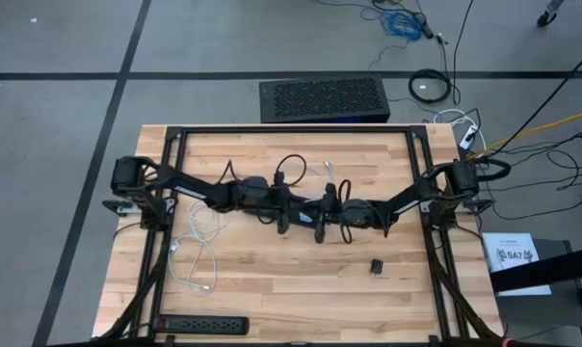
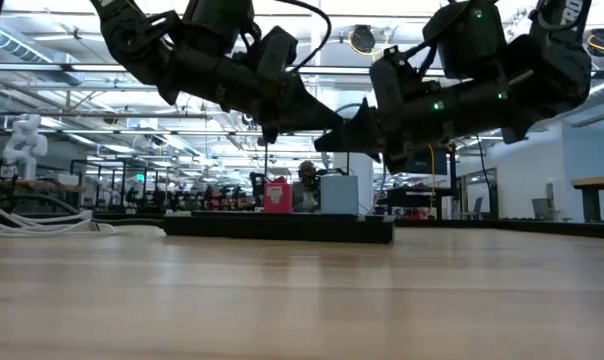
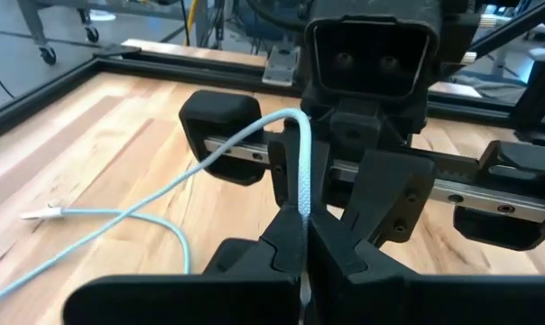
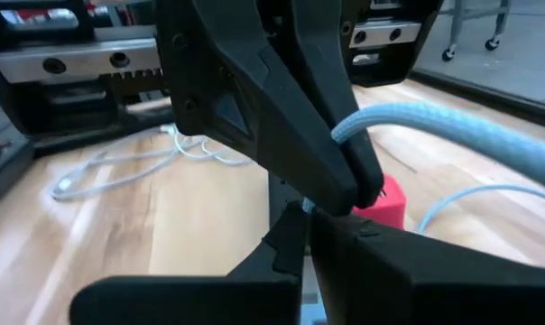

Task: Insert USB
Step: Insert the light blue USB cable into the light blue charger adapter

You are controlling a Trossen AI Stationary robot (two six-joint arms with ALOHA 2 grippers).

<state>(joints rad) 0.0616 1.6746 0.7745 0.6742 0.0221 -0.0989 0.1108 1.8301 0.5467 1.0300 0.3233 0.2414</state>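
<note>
A power strip [image 1: 201,326] lies at the near edge of the table [image 1: 272,289], well toward the left arm's side. Past it, a loose white cable [image 1: 197,253] coils on the wood, and off toward the right arm's side a small black adapter [image 1: 377,266] stands apart from everything else.

Beyond the strip, over the middle of the table, the two grippers meet tip to tip above the wood. The left gripper [image 3: 301,236] is pressed together on a pale braided USB cable [image 3: 254,140], which arches up from its fingertips and trails down to the table, ending in a plug [image 3: 40,214] lying flat. The right gripper [image 4: 309,217] faces it nose to nose; its fingers are closed too, with the left fingers just above them, but what it pinches cannot be made out. A red block [image 4: 385,203] sits on the wood just behind the tips.

Farther still, beyond the table's far edge, a black perforated box [image 1: 322,99] rests on the floor.
</note>
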